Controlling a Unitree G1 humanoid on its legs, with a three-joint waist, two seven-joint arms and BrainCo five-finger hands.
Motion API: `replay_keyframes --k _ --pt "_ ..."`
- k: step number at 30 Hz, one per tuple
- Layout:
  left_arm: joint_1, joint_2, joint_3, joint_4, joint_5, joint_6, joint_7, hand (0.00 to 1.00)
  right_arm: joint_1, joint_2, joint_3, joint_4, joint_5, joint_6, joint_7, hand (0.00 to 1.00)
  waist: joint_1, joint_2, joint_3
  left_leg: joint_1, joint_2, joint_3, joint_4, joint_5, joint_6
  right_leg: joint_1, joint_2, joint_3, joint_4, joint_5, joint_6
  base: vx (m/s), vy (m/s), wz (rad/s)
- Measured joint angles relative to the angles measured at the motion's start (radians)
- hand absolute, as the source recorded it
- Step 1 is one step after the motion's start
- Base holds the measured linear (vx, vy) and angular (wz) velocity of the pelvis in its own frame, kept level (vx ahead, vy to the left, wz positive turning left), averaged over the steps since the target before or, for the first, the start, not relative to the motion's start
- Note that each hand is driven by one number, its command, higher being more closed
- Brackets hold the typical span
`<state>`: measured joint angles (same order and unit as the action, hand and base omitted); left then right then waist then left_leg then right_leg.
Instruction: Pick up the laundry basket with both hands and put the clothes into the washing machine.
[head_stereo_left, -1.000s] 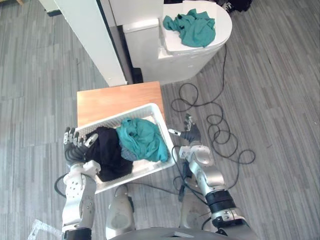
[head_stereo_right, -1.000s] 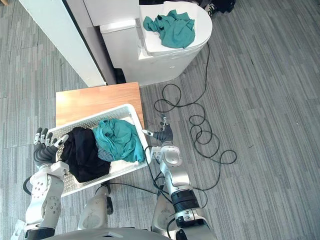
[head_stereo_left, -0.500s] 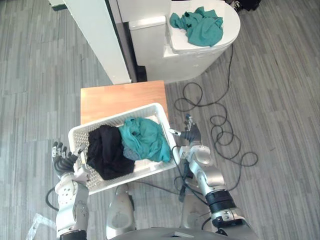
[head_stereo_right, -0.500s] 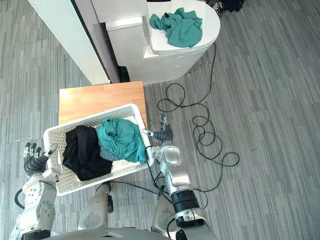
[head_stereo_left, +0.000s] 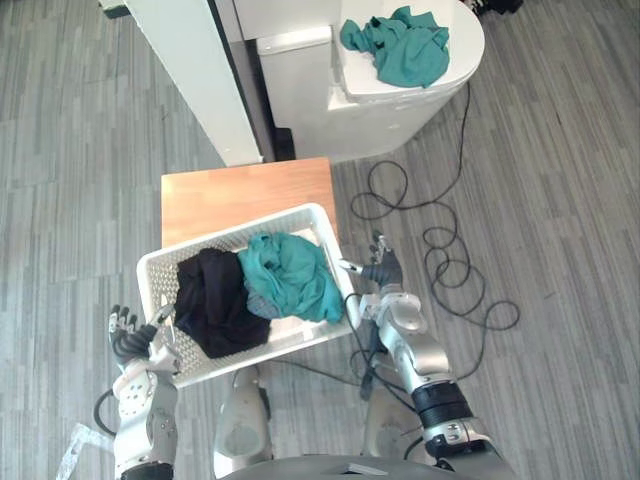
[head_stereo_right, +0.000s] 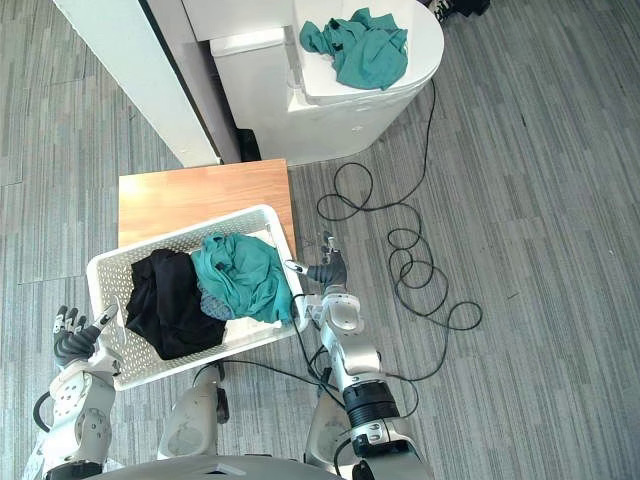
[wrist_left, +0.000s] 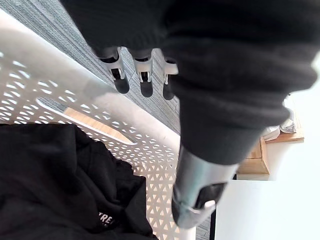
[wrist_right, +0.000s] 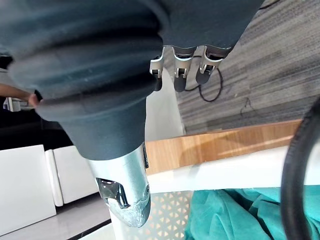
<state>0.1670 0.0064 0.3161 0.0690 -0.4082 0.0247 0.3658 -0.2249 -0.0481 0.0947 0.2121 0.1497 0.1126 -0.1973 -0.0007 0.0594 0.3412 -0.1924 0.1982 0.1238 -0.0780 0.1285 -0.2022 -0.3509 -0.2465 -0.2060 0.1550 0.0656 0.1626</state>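
Fingers (head_stereo_left: 122, 325) of the left hand (head_stereo_left: 135, 346) stand straight and spread in the left eye view, just outside the near corner of the white laundry basket (head_stereo_left: 152, 272). The right hand (head_stereo_left: 381, 272) is equally relaxed just beside the opposite rim, so the black garment (head_stereo_left: 208, 305) and teal garment (head_stereo_left: 292, 275) lie between the hands, with the wooden table (head_stereo_left: 240, 192) and washing machine (head_stereo_left: 340, 110) beyond the fingertips. In the left wrist view the fingers reach straight past the basket's rim, the thumb apart over its perforated wall and nothing clamped; in the right wrist view they point straight out over the floor (wrist_right: 260, 75), the thumb near the rim, holding nothing.
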Motion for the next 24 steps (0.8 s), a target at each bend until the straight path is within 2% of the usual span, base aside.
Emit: replay_keyframes --k 15,24 --pt "-0.038 0.017 -0.014 0.081 0.039 0.005 0.006 0.0 0.008 -0.002 0.002 0.006 0.0 0.0 -0.002 0.0 0.0 0.0 0.01 -0.011 0.001 0.011 0.0 -0.001 -0.001 -0.018 0.001 0.009 0.0 0.003 0.0 0.0 -0.002 -0.01" --pt "-0.066 0.06 -0.045 0.121 0.042 0.008 0.02 0.0 0.003 -0.001 0.025 0.005 0.0 0.0 -0.002 0.0 0.002 -0.021 0.033 -0.011 0.002 0.018 0.0 -0.004 -0.001 -0.02 0.006 0.029 -0.006 0.013 0.001 0.0 0.0 -0.01"
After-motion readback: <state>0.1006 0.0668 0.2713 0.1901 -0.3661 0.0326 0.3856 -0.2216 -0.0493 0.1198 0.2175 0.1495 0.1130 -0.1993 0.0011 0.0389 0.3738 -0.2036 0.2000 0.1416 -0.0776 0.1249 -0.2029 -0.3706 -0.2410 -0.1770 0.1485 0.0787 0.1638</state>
